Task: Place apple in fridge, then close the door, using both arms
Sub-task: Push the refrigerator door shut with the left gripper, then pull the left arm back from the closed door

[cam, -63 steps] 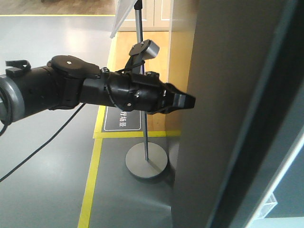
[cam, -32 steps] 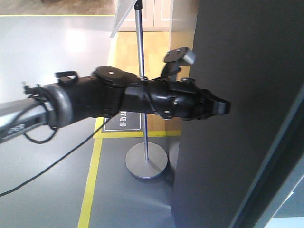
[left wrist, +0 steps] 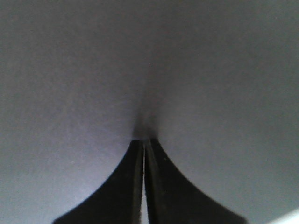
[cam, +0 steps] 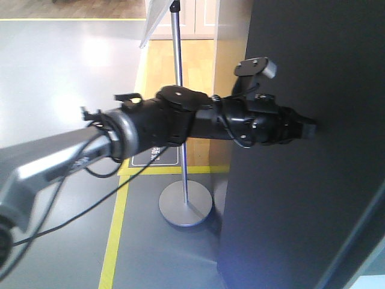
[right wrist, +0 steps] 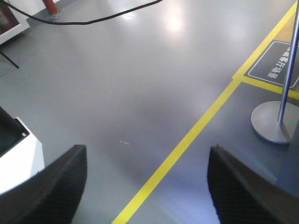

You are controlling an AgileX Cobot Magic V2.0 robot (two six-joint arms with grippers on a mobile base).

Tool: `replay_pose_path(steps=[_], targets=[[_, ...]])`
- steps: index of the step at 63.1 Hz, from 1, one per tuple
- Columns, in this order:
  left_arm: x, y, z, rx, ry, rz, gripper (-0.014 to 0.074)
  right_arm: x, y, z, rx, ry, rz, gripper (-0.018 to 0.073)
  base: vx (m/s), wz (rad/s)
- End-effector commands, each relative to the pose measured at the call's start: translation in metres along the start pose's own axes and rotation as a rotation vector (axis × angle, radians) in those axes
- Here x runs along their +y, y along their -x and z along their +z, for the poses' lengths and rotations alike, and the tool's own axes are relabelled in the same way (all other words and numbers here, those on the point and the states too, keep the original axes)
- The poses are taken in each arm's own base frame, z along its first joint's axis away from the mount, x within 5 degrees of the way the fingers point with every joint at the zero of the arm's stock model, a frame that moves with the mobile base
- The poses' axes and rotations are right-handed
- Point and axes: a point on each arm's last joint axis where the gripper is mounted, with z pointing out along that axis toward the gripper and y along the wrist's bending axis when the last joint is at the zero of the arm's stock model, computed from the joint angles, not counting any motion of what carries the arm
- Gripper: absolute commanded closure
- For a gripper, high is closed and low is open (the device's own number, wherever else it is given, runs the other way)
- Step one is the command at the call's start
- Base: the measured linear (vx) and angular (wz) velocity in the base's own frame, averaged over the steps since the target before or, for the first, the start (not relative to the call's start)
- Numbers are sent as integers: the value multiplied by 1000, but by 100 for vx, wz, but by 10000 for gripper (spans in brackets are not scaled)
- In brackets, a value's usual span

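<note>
- We are pressing our left gripper (cam: 308,127), fingers (left wrist: 126,186) pinched together on nothing, against the door (cam: 313,229) on its outer face
- Our right gripper (right wrist: 145,186) is hanging wide open and empty over the floor (right wrist: 117,93)
- The apple is showing nowhere; we are judging it inside the fridge, only the closing left
- The door is standing upright, long axis vertical, dark face toward us

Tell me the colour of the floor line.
Yellow; the floor line shows best in the right wrist view.
</note>
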Motion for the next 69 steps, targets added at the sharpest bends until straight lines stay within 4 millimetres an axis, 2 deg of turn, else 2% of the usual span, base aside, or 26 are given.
replay_pose_path(steps=[1, 8, 16, 31, 54, 61, 69], targets=[[-30, 32, -6, -113, -67, 17, 603, 2, 11, -3, -67, 8, 13, 43, 0, 0], [-31, 35, 2, -120, -77, 45, 603, 2, 11, -3, -67, 8, 13, 43, 0, 0], [-34, 37, -1, -90, -60, 121, 603, 2, 11, -3, -67, 8, 13, 43, 0, 0], [-47, 47, -22, -17, 53, 221, 603, 2, 11, -3, -67, 8, 13, 43, 0, 0], [-68, 65, -84, 93, 386, 384, 603, 2, 11, -3, -67, 8, 13, 43, 0, 0], [-73, 58, -107, 70, 448, 409, 603, 2, 11, -3, -67, 8, 13, 43, 0, 0], [-76, 40, -137, 31, 510, 432, 603, 2, 11, -3, -67, 8, 13, 43, 0, 0]])
